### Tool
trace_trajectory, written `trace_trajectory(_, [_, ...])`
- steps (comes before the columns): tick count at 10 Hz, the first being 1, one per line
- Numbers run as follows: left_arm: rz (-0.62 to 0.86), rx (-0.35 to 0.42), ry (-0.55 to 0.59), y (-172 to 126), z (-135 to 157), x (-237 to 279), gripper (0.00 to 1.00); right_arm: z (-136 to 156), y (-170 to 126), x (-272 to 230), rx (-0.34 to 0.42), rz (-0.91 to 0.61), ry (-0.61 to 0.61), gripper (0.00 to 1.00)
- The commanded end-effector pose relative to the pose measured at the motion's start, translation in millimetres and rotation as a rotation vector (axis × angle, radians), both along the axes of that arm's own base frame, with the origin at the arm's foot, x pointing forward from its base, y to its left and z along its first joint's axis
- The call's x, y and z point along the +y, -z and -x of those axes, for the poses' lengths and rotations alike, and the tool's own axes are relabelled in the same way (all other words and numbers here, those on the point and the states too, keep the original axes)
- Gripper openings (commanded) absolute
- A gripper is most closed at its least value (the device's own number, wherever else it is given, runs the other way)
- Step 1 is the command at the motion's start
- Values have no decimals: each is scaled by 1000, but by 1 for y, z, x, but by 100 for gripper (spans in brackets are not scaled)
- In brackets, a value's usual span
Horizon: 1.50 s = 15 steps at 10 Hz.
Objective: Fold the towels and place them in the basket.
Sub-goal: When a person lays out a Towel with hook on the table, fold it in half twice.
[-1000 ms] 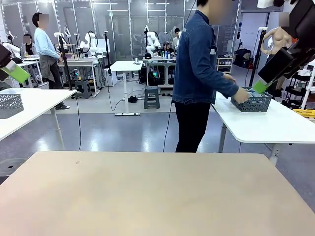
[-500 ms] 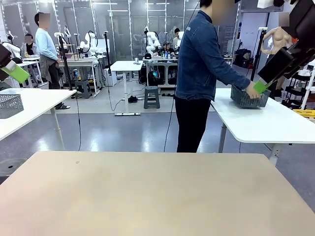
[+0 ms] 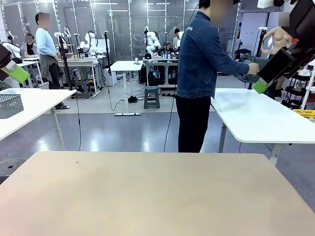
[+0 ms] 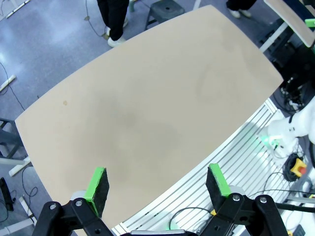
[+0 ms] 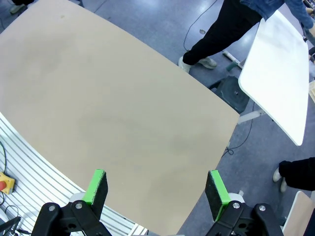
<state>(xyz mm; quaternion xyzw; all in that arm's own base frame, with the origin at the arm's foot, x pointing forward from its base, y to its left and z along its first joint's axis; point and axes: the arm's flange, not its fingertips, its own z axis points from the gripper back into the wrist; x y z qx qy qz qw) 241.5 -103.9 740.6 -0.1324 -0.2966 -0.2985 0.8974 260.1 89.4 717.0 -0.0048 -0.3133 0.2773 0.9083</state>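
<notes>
A person in a denim jacket (image 3: 199, 54) stands beyond my table and holds the dark grey basket (image 3: 246, 66) up at chest height over the white side table. My right gripper's green pad (image 3: 260, 86) partly hides the basket. The towels are out of view; I cannot tell whether they lie inside the basket. My left gripper (image 4: 157, 182) hangs open high above the bare tan table (image 4: 147, 98). My right gripper (image 5: 155, 187) is open too, high over the same table (image 5: 108, 98). Nothing sits between either pair of fingers. The left gripper's green pad (image 3: 17, 73) shows at the picture's left edge.
A white side table (image 3: 261, 118) stands at the far right behind my table. Another white table at the left carries a second grey mesh basket (image 3: 10, 104). The person's legs (image 5: 221, 29) stand close to the table's far edge.
The person has lifted the basket off the white side table and raised it to chest height. Neither gripper has moved.
</notes>
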Motion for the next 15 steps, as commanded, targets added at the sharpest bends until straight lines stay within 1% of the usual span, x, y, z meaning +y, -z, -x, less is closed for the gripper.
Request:
trace_trajectory(1, [1,-5,13,-1,2,0,100,1,-1,-2,-6,-4,2,100])
trace_trajectory(15, [1,-5,13,-1,2,0,100,1,-1,-2,-6,-4,2,100])
